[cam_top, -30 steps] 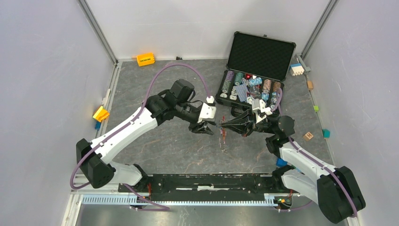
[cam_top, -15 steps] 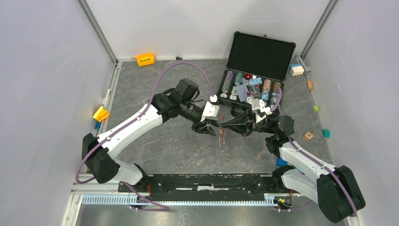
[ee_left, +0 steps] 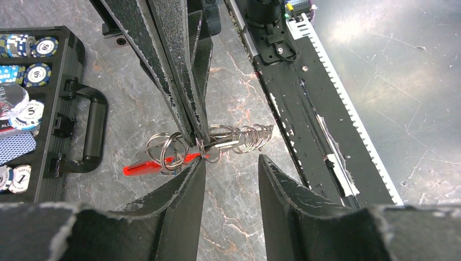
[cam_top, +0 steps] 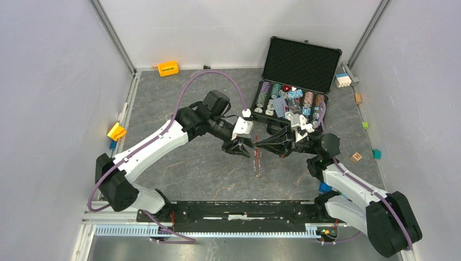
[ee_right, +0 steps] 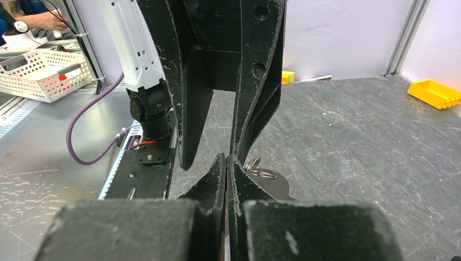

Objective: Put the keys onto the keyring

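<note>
Compared with a second ago, the left arm has moved only a touch toward the middle. The left gripper [cam_top: 243, 147] was already close to the right gripper [cam_top: 259, 142], and now they're nearly tip to tip above the table [cam_top: 179, 174]. The right arm hasn't budged.

The right gripper is pinched completely closed on the keyring [ee_left: 169, 149] and holds it up off the table. The red fob [ee_left: 140, 168] dangles on one side of the pinch and the coiled chain [ee_left: 254, 138] sticks out the other.

There's a silver bit that looks like one of the keys [ee_left: 220, 145] right at the pinch, but I can't tell for sure. The left gripper's jaws are apart with the keyring at the gap between them.

The poker chip case [cam_top: 301, 61] sits open behind.
</note>
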You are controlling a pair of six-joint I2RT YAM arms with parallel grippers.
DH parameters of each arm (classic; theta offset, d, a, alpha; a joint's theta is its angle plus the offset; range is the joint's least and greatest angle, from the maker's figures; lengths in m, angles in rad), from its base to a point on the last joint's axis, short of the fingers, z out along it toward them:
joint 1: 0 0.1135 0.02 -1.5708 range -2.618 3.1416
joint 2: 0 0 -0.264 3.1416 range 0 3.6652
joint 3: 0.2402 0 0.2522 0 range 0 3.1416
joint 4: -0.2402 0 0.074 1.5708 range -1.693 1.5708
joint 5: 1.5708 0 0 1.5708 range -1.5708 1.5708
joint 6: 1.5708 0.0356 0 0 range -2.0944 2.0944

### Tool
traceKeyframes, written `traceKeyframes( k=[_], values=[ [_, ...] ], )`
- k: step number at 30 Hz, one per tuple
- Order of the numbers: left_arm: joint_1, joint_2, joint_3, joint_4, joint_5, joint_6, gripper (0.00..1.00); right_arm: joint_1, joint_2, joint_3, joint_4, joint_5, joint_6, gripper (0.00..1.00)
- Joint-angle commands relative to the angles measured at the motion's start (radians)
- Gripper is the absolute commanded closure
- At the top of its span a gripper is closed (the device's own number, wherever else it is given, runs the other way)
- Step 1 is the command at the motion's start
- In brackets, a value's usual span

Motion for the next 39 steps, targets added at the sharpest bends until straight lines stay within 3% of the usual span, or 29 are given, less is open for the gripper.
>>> traceKeyframes(
  k=[1, 16, 24, 33, 37, 39],
  values=[
    [-0.006, -0.003, 0.029, 0.053, 0.055, -0.048, 0.52, 0.0, 0.001, -0.001, 0.045, 0.005, -0.004, 1.0],
    [-0.005, 0.023, 0.023, 0.153, 0.037, -0.14, 0.52, 0.001, 0.001, -0.003, 0.043, 0.006, -0.006, 1.0],
    [-0.005, 0.014, -0.006, 0.155, 0.045, -0.129, 0.69, 0.001, -0.004, -0.001, 0.037, 0.006, -0.011, 1.0],
    [-0.006, -0.002, -0.021, 0.155, 0.009, -0.123, 0.79, -0.004, -0.008, -0.001, 0.035, 0.006, -0.01, 1.0],
    [-0.006, -0.009, -0.016, 0.152, -0.033, -0.138, 0.96, -0.007, -0.008, -0.003, 0.035, 0.007, -0.013, 1.0],
    [-0.008, -0.016, -0.004, 0.137, -0.084, -0.149, 0.98, -0.008, -0.01, -0.004, 0.028, 0.013, -0.023, 1.0]
  ],
)
